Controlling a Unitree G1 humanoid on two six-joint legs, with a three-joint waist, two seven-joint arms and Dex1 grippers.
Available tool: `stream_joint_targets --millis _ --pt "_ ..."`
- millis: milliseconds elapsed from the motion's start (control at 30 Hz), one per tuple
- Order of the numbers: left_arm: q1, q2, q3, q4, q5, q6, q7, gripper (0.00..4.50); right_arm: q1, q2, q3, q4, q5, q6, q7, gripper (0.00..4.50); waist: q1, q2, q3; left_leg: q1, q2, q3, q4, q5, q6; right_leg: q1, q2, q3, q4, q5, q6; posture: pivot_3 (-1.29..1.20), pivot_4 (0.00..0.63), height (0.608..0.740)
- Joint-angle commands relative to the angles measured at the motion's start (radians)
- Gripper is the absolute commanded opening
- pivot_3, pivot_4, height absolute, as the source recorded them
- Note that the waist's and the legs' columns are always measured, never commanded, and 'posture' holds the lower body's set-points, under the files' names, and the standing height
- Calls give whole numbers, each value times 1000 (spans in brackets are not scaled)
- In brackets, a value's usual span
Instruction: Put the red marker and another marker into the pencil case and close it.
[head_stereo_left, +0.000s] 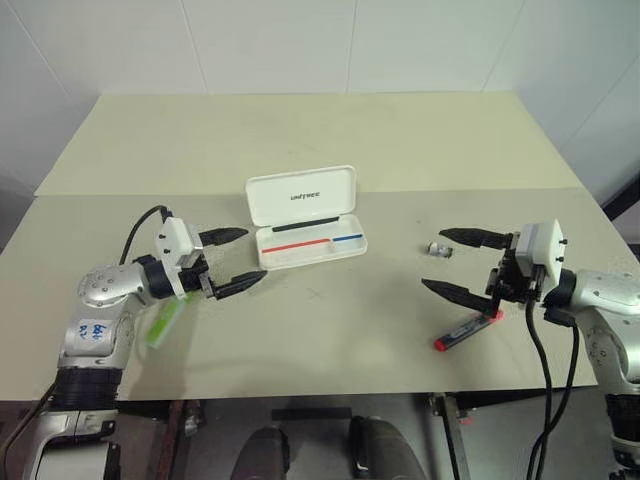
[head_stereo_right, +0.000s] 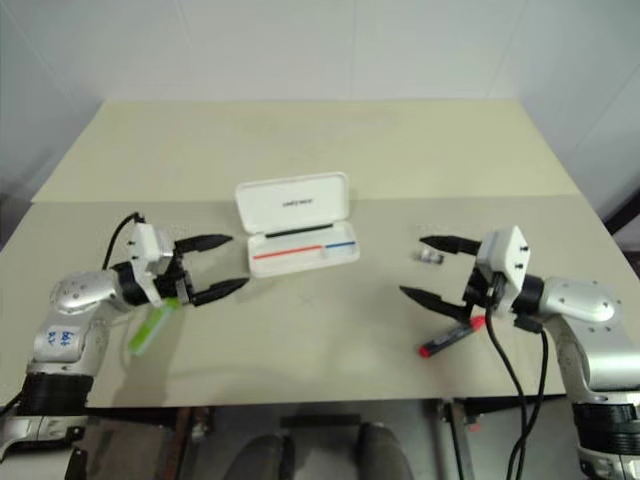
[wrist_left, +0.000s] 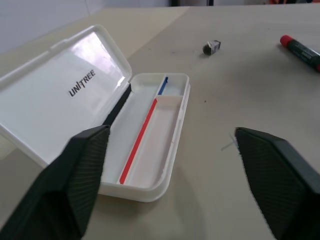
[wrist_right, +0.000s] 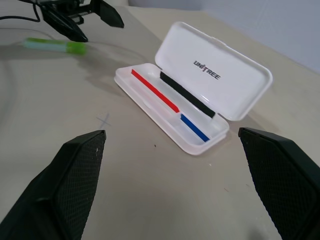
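The red marker lay flat on the desk at the robot's right, just beneath the right gripper, whose two black fingers stood wide apart with nothing between them. It looked light and rigid, its smooth round barrel likely to roll or slip, so a pinch across the middle of the body seemed safest. The light green marker lay on the left, partly under the left gripper, which was also spread and held nothing; it would probably handle the same way. Between the two, the pencil case sat open near the middle of the desk, lid raised, tray bare. Its thin plastic looked light enough to slide when the lid is pushed. A small dark object rested near the right gripper.
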Motion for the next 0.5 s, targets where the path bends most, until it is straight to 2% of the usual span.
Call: stream_joint_targets --millis 33,133,500 --pt "-51 10 -12 50 45 -40 1 3224 -2 19 19 -56 -3 -22 -10 4500 0 0 0 0 0 0 0 0 0 0 0 0 0 0 0 0 150 740" --pt "-82 10 -20 81 51 -44 -16 3224 -4 33 52 -102 -7 -9 -25 4500 2 0 0 -1 0 0 0 0 0 0 0 0 0 0 0 0 150 740" --pt "-254 -66 -177 234 175 -64 -48 3224 7 114 91 -154 -29 -38 -87 4500 5 -1 1 -1 -1 1 2 0 1 0 1 0 1 1 1 0 150 740"
